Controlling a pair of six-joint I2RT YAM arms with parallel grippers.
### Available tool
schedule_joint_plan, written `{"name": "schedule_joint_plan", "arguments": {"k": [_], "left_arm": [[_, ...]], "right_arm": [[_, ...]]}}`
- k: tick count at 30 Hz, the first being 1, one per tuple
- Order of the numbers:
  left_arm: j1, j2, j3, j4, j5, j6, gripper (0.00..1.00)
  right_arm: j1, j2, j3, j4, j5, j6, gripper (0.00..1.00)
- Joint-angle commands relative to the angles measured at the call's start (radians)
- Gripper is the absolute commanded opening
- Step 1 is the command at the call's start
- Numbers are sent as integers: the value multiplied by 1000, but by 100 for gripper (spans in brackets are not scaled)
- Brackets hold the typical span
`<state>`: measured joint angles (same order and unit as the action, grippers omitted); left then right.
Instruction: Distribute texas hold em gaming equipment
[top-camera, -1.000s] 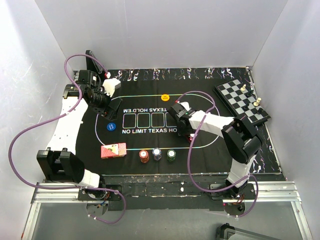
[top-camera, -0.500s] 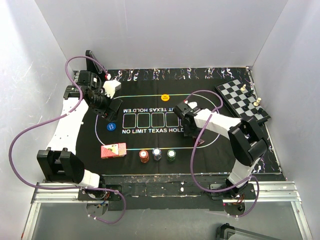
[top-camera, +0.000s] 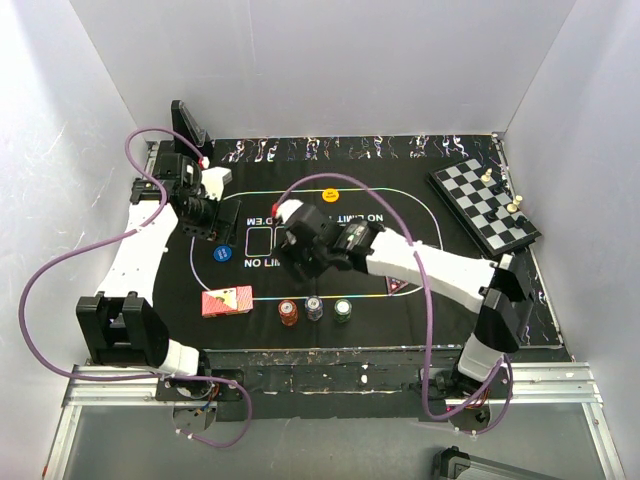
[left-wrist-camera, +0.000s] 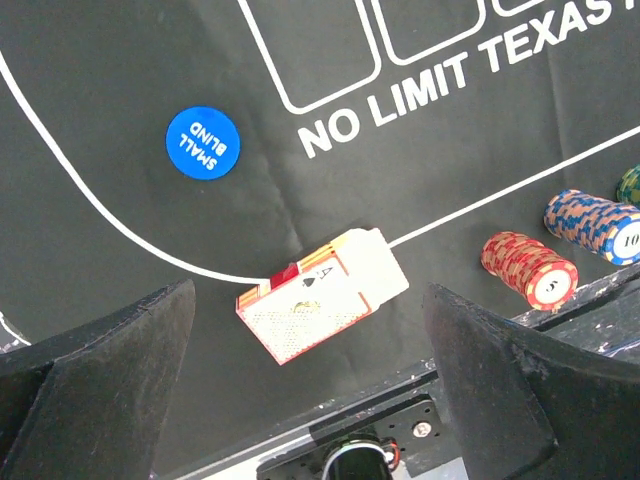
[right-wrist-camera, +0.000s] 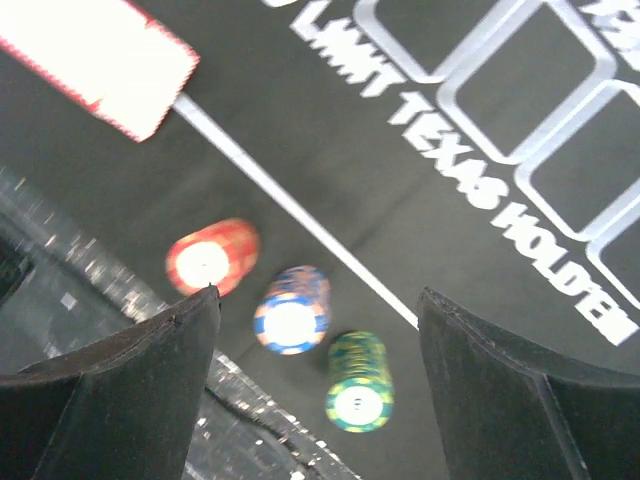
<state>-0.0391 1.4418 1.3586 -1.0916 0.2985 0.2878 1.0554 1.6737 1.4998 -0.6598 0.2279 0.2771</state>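
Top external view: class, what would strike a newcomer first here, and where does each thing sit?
The open right gripper reaches across the black printed poker mat toward a red poker-chip stack, a blue-white stack and a green stack near its front edge. A black-and-white chessboard sits at the far right corner.

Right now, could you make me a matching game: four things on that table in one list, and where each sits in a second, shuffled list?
Things:
1 yellow button
2 blue disc
3 card deck
4 chessboard

Places:
A far right corner
B just left of the red chip stack
C far middle of the mat
D left part of the mat, just beyond the card deck

Pairs: 1-C, 2-D, 3-B, 4-A.
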Motion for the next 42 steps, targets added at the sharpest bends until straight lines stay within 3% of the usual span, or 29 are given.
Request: {"name": "schedule_joint_plan", "arguments": {"k": [1, 6, 21, 27, 42], "left_arm": [[71, -34, 7, 21, -21, -78, 98], [130, -1, 51, -11, -50, -108, 98], [134, -6, 94, -50, -87, -93, 98], [133, -23, 74, -34, -105, -81, 98], [133, -18, 83, -28, -117, -88, 98]], "right_arm": [[92, 46, 25, 22, -168, -131, 87], [138, 136, 60, 5, -199, -144, 88], [166, 253, 73, 40, -177, -136, 91], [166, 274, 85, 34, -171, -130, 76], [167, 293, 60, 54, -186, -118, 68]]}}
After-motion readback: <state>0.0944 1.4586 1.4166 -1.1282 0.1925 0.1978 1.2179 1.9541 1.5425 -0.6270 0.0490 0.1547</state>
